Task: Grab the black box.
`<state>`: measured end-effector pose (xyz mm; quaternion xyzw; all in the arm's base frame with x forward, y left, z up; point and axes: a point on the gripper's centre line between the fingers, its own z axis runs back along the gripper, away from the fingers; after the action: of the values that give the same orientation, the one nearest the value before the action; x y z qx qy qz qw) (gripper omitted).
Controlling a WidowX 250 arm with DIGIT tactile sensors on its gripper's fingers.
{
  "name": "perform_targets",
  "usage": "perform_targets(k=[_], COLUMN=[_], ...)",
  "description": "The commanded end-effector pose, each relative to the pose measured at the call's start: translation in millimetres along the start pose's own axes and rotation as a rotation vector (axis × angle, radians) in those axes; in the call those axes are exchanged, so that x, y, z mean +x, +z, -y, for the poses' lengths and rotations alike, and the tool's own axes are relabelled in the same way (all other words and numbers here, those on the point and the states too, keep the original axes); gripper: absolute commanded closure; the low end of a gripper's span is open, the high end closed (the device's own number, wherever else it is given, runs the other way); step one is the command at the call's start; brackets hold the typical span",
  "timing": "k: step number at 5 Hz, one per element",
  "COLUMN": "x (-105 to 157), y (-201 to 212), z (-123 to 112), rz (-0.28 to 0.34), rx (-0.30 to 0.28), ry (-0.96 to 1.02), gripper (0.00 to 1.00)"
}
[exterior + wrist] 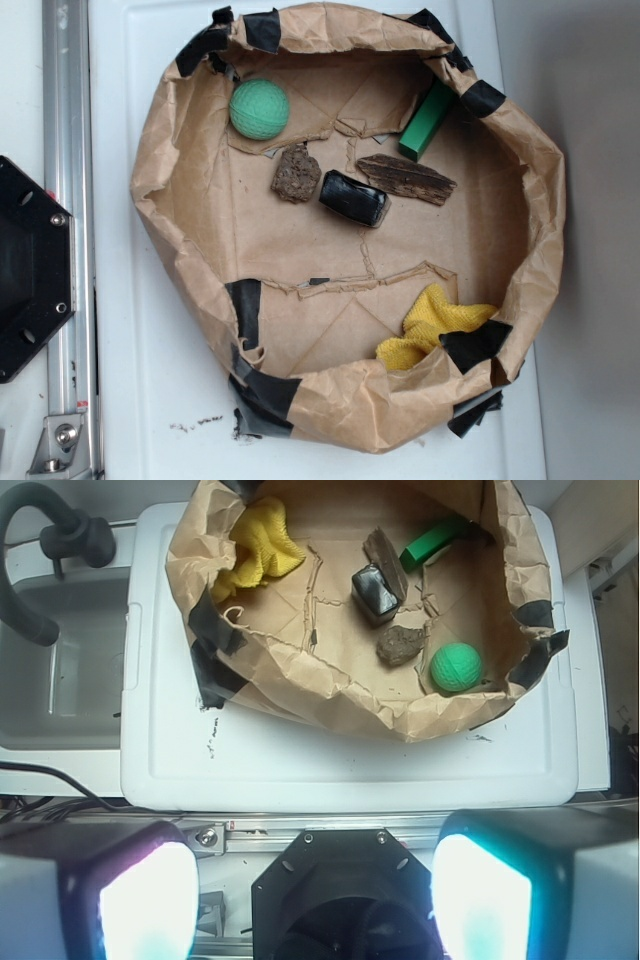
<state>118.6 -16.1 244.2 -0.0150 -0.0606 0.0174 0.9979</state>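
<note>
The black box (353, 197) (375, 589), small and glossy, lies on the floor of a brown paper basin (180, 150) (330, 685), between a brown cork-like chunk (296, 174) (402, 643) and a strip of bark (405, 179) (385, 554). In the wrist view my gripper (315, 895) hangs high over the robot's black base, well short of the basin, its two glowing fingers (145, 900) wide apart with nothing between them. The exterior view does not show the gripper.
Also in the basin: a green ball (259, 108) (456, 666), a green rectangular block (428, 120) (432, 540), a yellow cloth (432, 325) (258, 550). Black tape patches hold the rim. The basin sits on a white lid (350, 765). A metal rail (68, 200) and the black base (30, 265) lie left.
</note>
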Motion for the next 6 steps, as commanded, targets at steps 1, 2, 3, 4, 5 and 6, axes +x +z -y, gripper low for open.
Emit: perform_targets(k=[1, 2, 3, 4, 5, 6], x=[0.0, 32.5, 36.7, 36.7, 36.7, 36.7], y=[0.0, -53.9, -87.2, -87.2, -87.2, -87.2], z=[0.0, -12.6, -34.9, -34.9, -34.9, -34.9], rz=[0.000, -0.047, -0.091, -0.091, -0.091, -0.091], rx=[0.000, 0.098, 0.048, 0.048, 0.048, 0.048], ry=[0.000, -0.039, -0.063, -0.063, -0.063, -0.063], gripper=[0.00, 0.00, 0.00, 0.00, 0.00, 0.00])
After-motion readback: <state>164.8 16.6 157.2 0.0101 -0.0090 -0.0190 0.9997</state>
